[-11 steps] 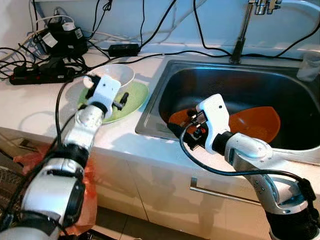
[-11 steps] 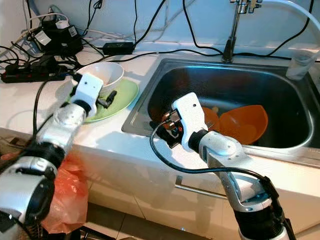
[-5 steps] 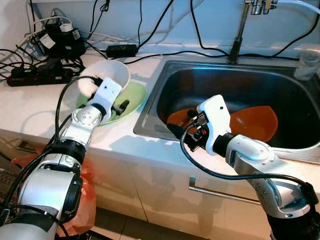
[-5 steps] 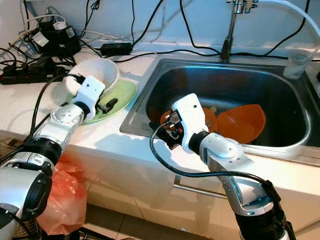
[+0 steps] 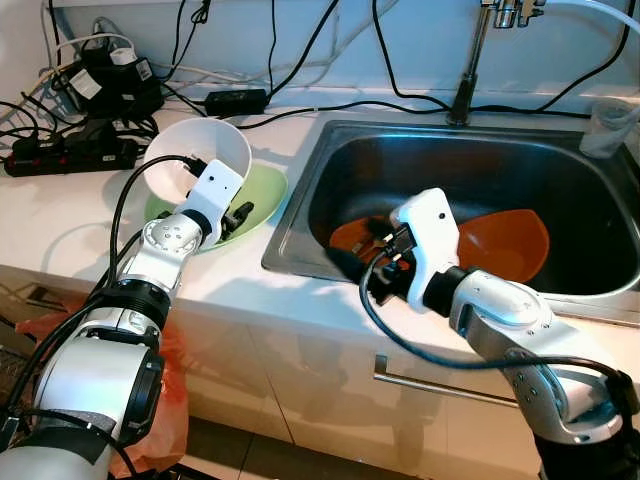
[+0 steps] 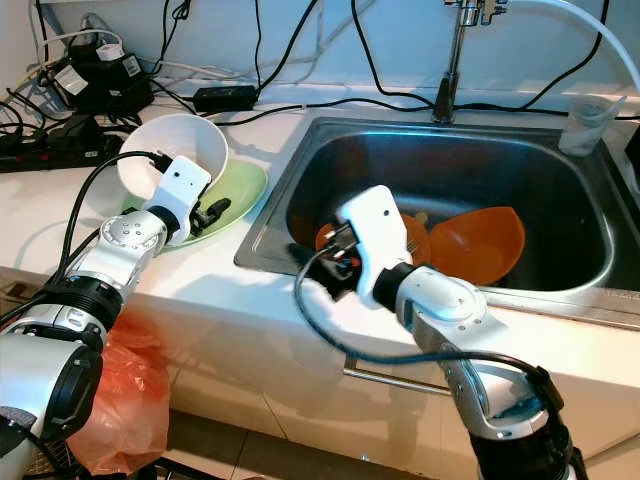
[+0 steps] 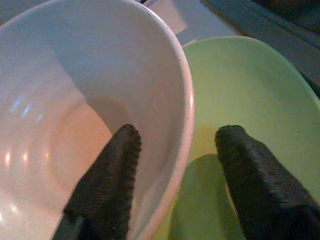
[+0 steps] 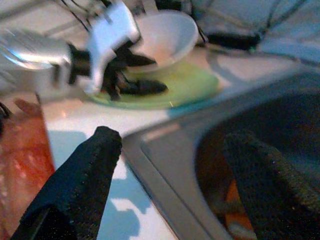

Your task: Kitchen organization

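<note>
1. We see the white bowl (image 5: 195,160) tilted up on its side over the light green plate (image 5: 262,190), which lies on the white counter (image 5: 70,220) just left of the sink (image 5: 470,160).
2. Our left gripper (image 7: 175,190) straddles the bowl's rim: one black finger (image 7: 107,185) lies inside the bowl, the other (image 7: 255,185) outside over the plate, with the jaws open around the bowl's wall.
3. Our right gripper (image 8: 170,185) hangs at the near-left corner of the steel sink, its jaws spread wide with nothing between them; through the gap its wrist view looks across the sink's edge towards the plate and bowl.
4. In the basin lie two orange dishes: a smaller orange plate (image 5: 352,232) just beyond the right gripper and a larger orange bowl (image 5: 510,240) further right, the two touching or overlapping.
5. A tap (image 5: 470,60) rises behind the sink, and a clear plastic cup (image 5: 610,125) stands at its far right corner.
6. A black power strip (image 5: 70,157) and a tangle of black cables (image 5: 250,100) crowd the back of the counter; an orange plastic bag (image 6: 120,400) hangs below the counter's front.
</note>
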`<state>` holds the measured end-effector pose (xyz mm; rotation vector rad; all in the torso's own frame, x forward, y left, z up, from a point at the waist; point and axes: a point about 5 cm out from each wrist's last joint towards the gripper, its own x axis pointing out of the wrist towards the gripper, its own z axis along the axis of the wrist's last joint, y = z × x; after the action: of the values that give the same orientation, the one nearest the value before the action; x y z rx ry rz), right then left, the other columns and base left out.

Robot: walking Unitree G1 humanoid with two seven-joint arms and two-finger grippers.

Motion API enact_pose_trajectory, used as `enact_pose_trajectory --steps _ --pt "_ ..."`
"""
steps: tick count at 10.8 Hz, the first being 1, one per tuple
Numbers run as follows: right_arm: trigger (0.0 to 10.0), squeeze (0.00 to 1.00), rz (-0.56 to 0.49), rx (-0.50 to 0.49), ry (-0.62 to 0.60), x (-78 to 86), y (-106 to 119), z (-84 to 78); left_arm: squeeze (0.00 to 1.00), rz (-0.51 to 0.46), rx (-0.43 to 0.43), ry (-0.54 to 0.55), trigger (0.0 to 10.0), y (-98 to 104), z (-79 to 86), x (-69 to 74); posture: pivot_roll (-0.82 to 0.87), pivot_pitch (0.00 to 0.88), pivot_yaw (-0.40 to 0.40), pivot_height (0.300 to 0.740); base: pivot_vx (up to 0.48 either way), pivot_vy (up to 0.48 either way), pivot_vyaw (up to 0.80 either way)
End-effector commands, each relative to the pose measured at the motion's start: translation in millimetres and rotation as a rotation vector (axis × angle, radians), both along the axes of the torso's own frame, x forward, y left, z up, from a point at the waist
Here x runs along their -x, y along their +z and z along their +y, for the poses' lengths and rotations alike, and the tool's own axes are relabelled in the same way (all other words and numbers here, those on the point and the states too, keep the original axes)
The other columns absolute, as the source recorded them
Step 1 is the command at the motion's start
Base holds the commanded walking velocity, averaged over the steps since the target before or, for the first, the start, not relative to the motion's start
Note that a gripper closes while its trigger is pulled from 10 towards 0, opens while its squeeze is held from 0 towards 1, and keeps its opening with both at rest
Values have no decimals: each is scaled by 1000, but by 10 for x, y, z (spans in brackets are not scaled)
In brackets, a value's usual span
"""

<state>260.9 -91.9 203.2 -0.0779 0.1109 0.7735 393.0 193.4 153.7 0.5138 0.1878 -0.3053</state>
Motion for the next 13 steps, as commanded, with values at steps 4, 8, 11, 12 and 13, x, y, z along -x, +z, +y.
enact_pose_trajectory --steps 4,8,11,12,13 --pt "10000 0 -14 -38 147 127 64 83 0 10 -22 13 0 27 60 -8 -127 0 117 740 0 0 0" --pt "10000 0 -12 -42 202 158 87 64 0 6 -14 14 0 30 61 -8 -127 0 117 740 0 0 0" --pt "10000 0 -14 -41 241 166 98 62 0 -18 7 7 0 63 30 -19 -125 0 111 740 0 0 0" --pt "10000 0 -16 -39 239 161 100 59 0 -20 9 7 0 66 28 -19 -125 0 111 740 0 0 0" --pt "10000 0 -20 -38 234 152 103 52 0 -26 14 3 0 73 19 -21 -124 0 111 740 0 0 0"
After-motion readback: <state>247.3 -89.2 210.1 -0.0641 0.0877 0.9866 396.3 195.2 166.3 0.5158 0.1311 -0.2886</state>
